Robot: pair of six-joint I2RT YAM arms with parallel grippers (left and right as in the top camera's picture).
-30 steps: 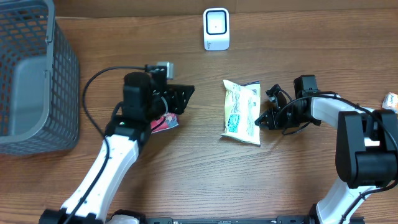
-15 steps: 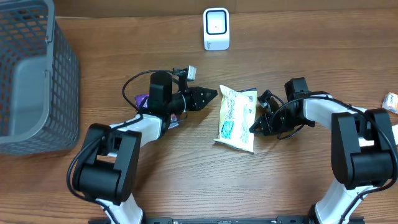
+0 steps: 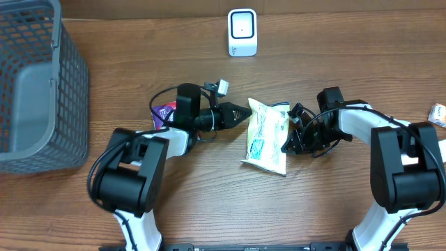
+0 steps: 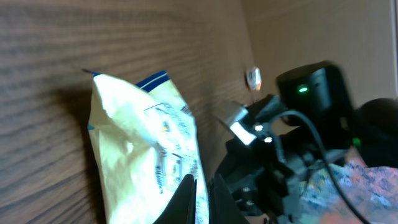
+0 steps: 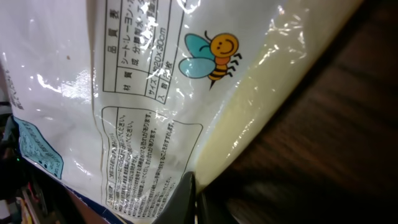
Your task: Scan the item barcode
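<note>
The item is a pale yellow packet [image 3: 266,132] with printed text, lying mid-table between both arms. My right gripper [image 3: 286,145] is shut on its right edge; in the right wrist view the fingertips [image 5: 194,180] pinch the film beside the bee print, and the packet [image 5: 124,93] looks slightly lifted there. My left gripper [image 3: 247,111] is shut, its tips touching the packet's upper left edge. In the left wrist view those tips [image 4: 200,182] overlap the packet [image 4: 143,149], and I cannot tell if film is caught. The white scanner [image 3: 242,33] stands at the back.
A grey mesh basket [image 3: 70,63] fills the far left. A purple and pink packet [image 3: 165,111] lies under the left arm. A small orange and white item [image 3: 437,113] sits at the right table edge. The right arm [image 4: 311,93] is just right of the packet.
The left arm swung right until its tips reached the packet, and its jaws closed. The right gripper moved left, and the packet shifted and turned with it.
</note>
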